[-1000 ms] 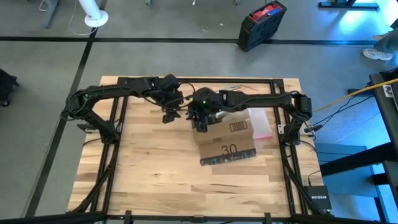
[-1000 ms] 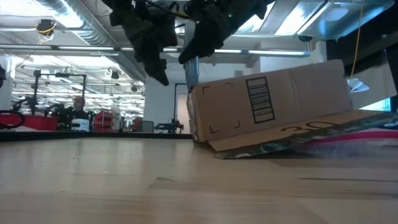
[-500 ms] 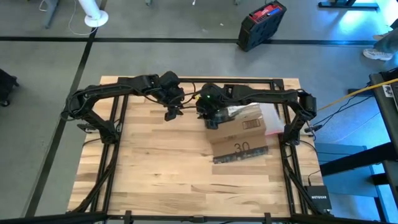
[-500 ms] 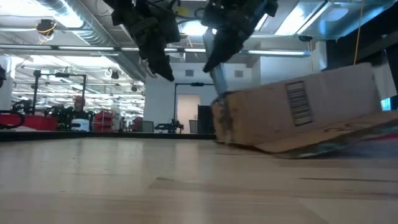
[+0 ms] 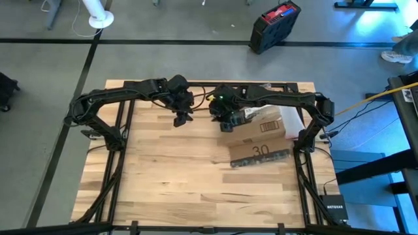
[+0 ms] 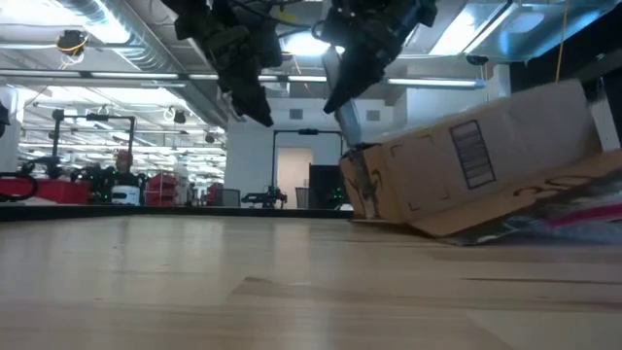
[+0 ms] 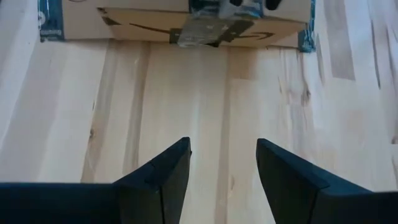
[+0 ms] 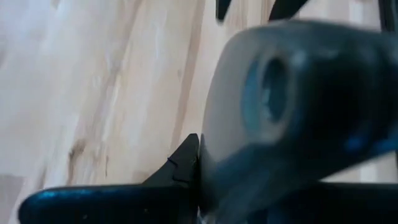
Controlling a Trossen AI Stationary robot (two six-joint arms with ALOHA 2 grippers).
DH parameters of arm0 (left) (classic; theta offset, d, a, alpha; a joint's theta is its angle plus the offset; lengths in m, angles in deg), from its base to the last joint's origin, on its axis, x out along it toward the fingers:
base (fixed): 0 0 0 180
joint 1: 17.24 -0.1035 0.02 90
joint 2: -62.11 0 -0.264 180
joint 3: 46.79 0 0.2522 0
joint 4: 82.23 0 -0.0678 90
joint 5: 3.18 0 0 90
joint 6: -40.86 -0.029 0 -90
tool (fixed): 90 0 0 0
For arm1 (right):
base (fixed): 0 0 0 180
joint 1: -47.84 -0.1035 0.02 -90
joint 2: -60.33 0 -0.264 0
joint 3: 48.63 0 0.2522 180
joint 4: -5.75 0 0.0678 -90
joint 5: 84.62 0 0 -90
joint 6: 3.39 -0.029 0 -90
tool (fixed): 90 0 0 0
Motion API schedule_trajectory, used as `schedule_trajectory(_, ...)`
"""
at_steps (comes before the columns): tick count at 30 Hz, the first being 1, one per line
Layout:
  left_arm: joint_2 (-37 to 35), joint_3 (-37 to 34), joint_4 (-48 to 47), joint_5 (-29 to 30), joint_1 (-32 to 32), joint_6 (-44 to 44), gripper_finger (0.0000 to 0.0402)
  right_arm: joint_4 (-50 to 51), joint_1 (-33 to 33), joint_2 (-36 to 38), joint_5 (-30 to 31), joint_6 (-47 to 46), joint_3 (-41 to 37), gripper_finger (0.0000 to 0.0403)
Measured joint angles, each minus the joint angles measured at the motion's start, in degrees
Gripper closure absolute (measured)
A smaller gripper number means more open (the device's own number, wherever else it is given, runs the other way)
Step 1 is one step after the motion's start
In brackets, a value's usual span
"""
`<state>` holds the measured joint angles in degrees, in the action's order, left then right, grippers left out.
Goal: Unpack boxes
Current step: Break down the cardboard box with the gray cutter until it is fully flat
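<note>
Tilted box (image 5: pixel 258 134) beside right gripper (image 5: pixel 226 123)

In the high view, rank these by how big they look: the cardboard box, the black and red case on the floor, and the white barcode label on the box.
1. cardboard box, largest.
2. black and red case, clearly smaller; it lies on the floor, farther from the camera, so its true size may be understated.
3. white barcode label, smallest.
</note>
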<state>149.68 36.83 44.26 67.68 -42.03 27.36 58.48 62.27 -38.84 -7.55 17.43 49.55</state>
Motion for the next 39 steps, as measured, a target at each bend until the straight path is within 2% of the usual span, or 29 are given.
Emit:
schedule_trajectory(8, -2.90, 0.00, -4.41, 0.29, -0.84, -0.30, 0.0227, -10.71, -0.15, -0.02, -4.68, -5.66, -0.02, 0.0332)
schedule_trajectory(17, -8.70, 0.00, -9.85, 1.29, -5.64, -0.42, 0.0227, -22.04, -0.17, -0.07, -7.70, -12.90, -0.02, 0.0332)
schedule_trajectory(21, -11.20, 0.00, -9.28, -1.37, -6.60, -0.50, 0.0227, -30.04, -0.22, -0.09, -8.70, -17.14, -0.02, 0.0332)
schedule_trajectory(25, -11.63, 0.00, -9.49, -1.46, -6.88, -0.28, 0.0227, -37.90, -0.22, -0.09, -8.95, -21.07, -0.02, 0.0332)
schedule_trajectory(29, -11.72, 0.00, -9.48, -1.46, -6.86, -0.10, 0.0227, -40.92, -0.22, -0.44, -8.93, -24.28, -0.02, 0.0332)
schedule_trajectory(32, -11.72, 0.00, -8.75, -1.46, -6.70, 0.84, 0.0227, -38.06, -0.26, -0.12, -5.97, -24.96, 0.00, 0.0332)
schedule_trajectory(37, -11.72, 0.00, -6.05, -3.28, -4.00, -0.12, 0.0227, -29.78, -1.85, 3.50, 4.13, -21.23, -0.09, 0.0336)
schedule_trajectory(39, -11.72, 0.00, -3.92, -3.39, -2.27, -1.44, 0.0226, -29.18, -2.06, 5.65, 5.10, -20.59, 0.05, 0.0336)
